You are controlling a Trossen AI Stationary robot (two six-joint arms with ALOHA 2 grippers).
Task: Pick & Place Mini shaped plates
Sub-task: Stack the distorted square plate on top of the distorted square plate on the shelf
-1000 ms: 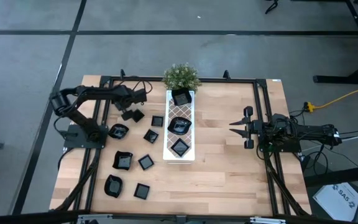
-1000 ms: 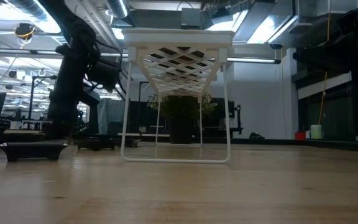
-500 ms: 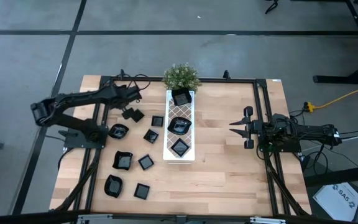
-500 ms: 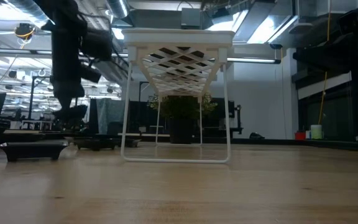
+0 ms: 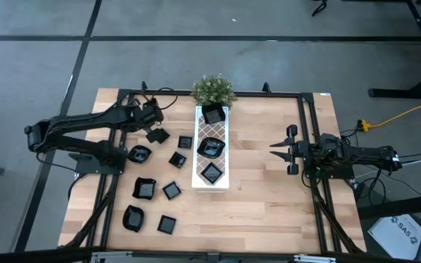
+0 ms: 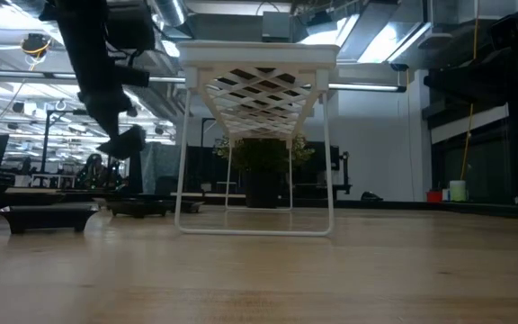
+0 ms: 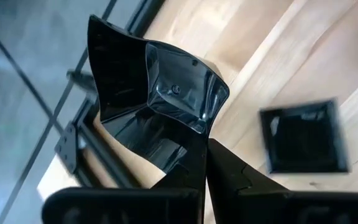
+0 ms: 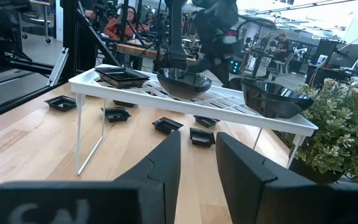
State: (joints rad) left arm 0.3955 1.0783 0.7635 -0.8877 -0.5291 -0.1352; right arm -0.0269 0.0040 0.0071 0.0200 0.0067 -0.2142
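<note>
Wooden table [image 5: 262,175]: left gripper [image 5: 152,117] clamped on wavy black plate [image 7: 157,93] (airborne); right gripper [image 5: 275,150] parted, empty.

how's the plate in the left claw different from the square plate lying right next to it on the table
The held plate is up in the air, pinched at its edge by the shut left claw; the square plate lies flat on the table, free of any claw. The held plate has a wavy, flared rim and a deep bowl; the square plate has straight edges and looks shallow. Both are small, glossy and black.
</note>
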